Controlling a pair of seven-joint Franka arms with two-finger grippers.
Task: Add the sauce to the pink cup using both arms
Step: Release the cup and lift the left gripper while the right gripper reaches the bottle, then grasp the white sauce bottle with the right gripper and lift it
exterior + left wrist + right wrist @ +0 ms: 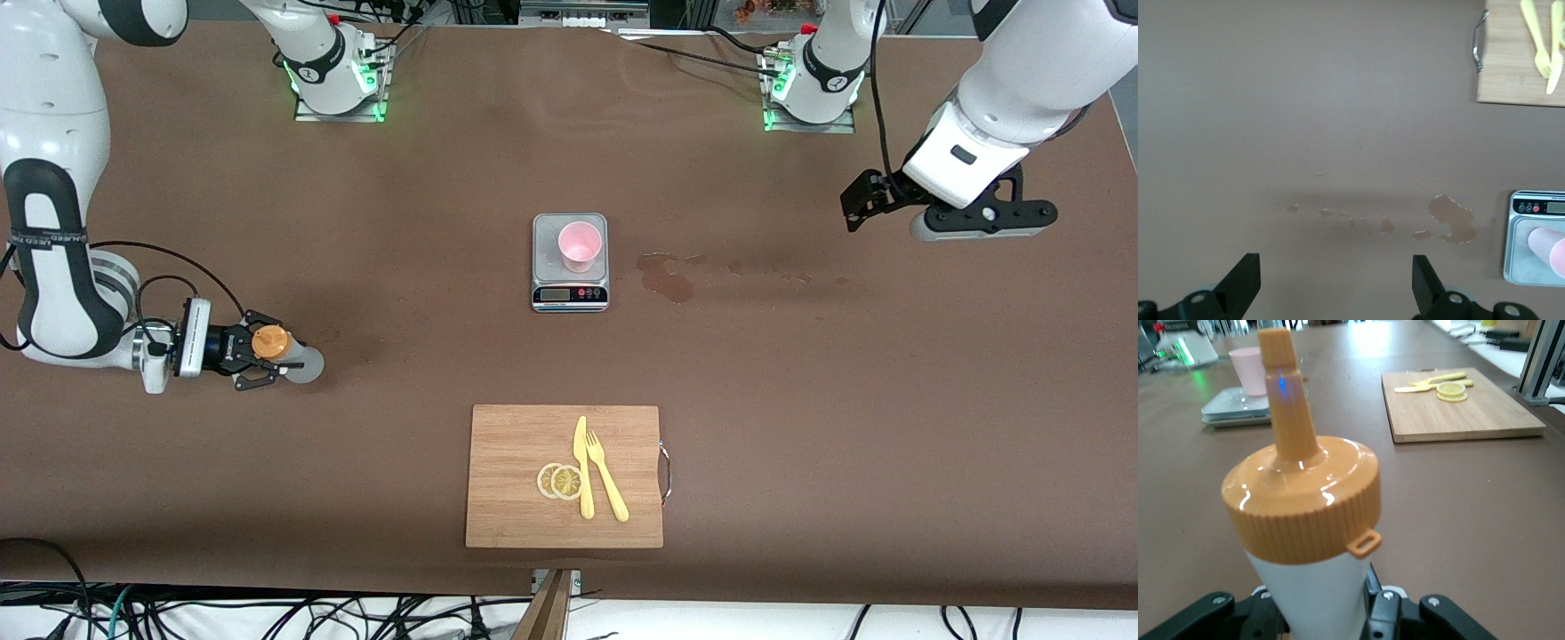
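Right gripper [258, 360]: clamped on the sauce [286, 354] at the right arm's end of the table, bottle upright, orange cap up.
Left gripper [861, 206]: fingers spread wide, empty, hanging over bare table at the left arm's end, moving.
Pink cup [580, 246]: upright on steel scale [570, 292], mid-table.
Wet stains [667, 277]: at 3 o'clock of scale.
Cutting board [507, 498]: at 6 o'clock of scale, carrying lemon slices [560, 481], yellow knife [582, 467], yellow fork [606, 476].

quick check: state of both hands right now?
Left hand: open, empty, over bare table at the left arm's end.
Right hand: shut on the sauce bottle, at the right arm's end of the table.
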